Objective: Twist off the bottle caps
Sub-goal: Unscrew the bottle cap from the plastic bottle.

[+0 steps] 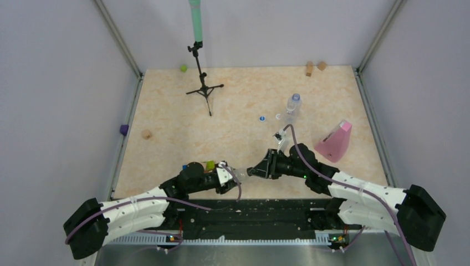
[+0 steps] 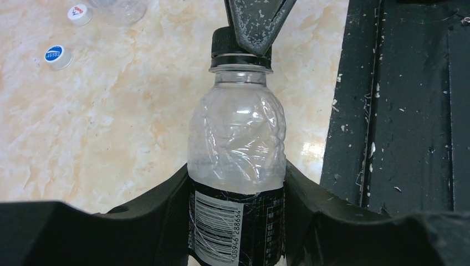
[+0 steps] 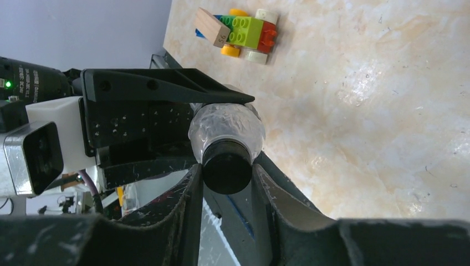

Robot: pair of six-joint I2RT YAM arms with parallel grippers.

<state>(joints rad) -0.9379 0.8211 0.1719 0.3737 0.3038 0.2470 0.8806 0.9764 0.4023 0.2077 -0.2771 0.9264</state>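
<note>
Near edge, centre: left gripper (image 2: 237, 191) clamped around the body of the black-labelled bottle (image 2: 237, 127), apparently lifted off the table (image 1: 166, 111). The bottle's long axis runs left to right, with the neck pointing right, straight into the right gripper (image 3: 226, 178). Its jaws are closed on the black cap (image 3: 226, 166), touching both sides. Judgement: cap axis is in line with the right wrist, so that arm does the twisting. Blue cap (image 2: 57, 56) and white cap (image 2: 79, 14) lie loose farther out, near the upright second bottle (image 1: 292, 107).
</note>
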